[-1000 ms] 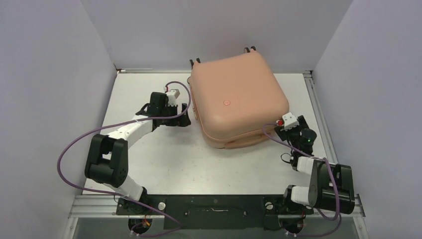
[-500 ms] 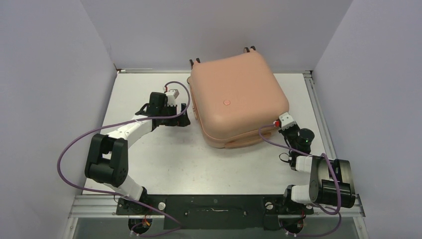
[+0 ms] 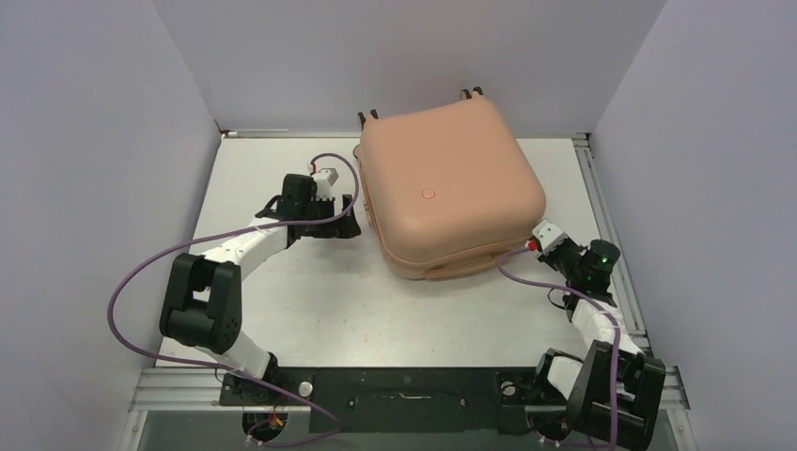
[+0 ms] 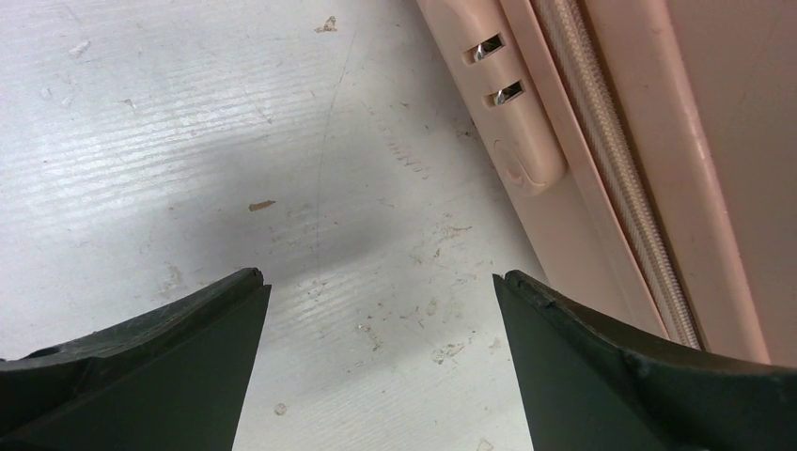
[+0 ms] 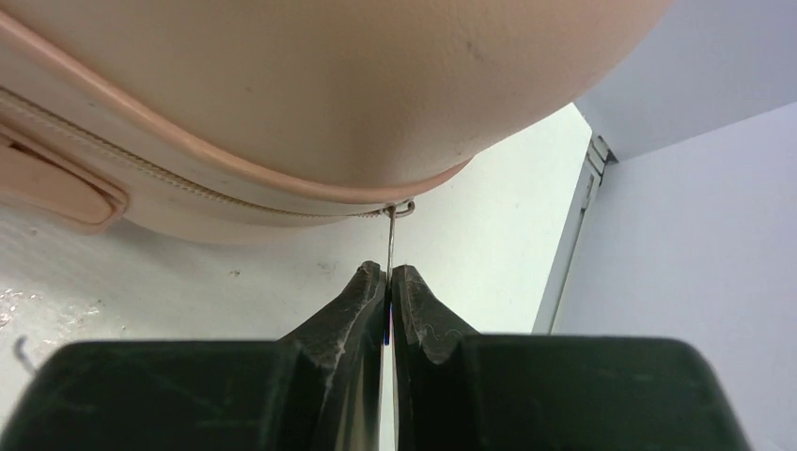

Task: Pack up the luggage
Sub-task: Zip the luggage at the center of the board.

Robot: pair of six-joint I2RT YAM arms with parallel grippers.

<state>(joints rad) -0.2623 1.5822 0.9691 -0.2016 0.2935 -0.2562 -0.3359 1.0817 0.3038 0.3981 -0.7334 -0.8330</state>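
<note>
The luggage (image 3: 451,188) is a peach-pink hard-shell suitcase, lying closed and flat at the back middle of the table, its small red logo (image 3: 429,194) facing up. My right gripper (image 3: 527,246) is at its near right corner. In the right wrist view this gripper (image 5: 388,271) is shut on the thin metal zipper pull (image 5: 390,240) that hangs from the zipper line (image 5: 188,183) under the shell (image 5: 329,85). My left gripper (image 3: 350,218) is open beside the luggage's left side. In its own view, the left gripper (image 4: 376,277) has only bare table between its fingers, and the luggage's side (image 4: 714,141) runs along the right.
A white table (image 3: 282,310) is boxed in by grey walls on the left, back and right. A metal rail (image 3: 601,216) runs along its right edge, close to my right arm. A pink zipper lock (image 4: 512,122) with two slots sits on the luggage's left side.
My right gripper has gone from open to shut, onto the zipper pull, and its wrist has swung out towards the right rail. The left arm and the luggage have not moved.
</note>
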